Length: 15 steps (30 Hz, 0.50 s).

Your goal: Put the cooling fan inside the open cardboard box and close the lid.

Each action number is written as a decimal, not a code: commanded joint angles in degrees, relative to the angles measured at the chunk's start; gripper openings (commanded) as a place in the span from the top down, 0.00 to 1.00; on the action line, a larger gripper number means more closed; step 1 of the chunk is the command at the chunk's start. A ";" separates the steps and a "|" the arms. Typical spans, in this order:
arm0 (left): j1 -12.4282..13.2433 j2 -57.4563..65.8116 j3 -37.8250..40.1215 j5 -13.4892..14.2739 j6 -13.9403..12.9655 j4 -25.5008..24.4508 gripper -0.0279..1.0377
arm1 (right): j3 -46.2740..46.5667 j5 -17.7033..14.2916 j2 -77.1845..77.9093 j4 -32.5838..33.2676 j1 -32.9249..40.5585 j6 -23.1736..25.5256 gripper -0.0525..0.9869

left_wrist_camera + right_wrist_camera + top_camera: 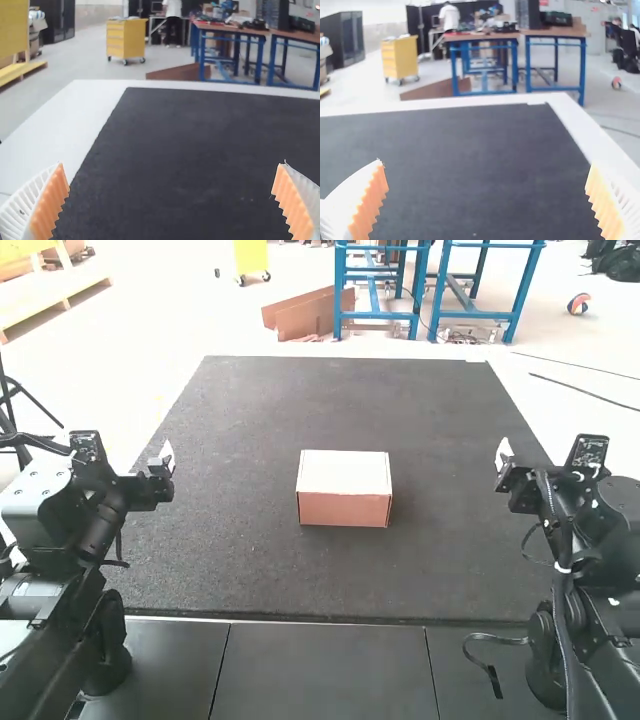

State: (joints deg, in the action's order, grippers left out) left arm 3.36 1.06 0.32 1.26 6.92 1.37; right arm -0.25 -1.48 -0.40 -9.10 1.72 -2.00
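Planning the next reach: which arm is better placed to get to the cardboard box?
Right, marginally. The cardboard box, lid shut, sits near the middle, slightly nearer the right gripper than the left gripper; both are open.

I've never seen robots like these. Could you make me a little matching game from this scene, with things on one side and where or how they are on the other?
Things:
1. box
2. mat
3. left gripper
4. right gripper

Descriptions:
A. black, lying flat
B. open, by the mat's right edge
C. lid shut, in the middle of the mat
D. open, by the mat's left edge

Pairs: 1-C; 2-A; 3-D; 4-B
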 commanded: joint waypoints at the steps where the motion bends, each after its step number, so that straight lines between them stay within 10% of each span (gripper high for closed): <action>1: 2.01 -1.06 -0.40 -1.96 -0.06 -1.63 0.07 | 0.16 -3.09 0.49 2.07 -0.84 0.51 0.07; 15: 2.71 -1.06 -0.40 -1.96 -0.24 -2.16 0.07 | 0.25 -2.48 0.49 8.31 0.31 0.42 0.07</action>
State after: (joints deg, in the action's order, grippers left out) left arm 5.67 1.06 0.32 -0.03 6.90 -1.26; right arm -0.23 -3.09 -0.40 -0.36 1.69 -1.87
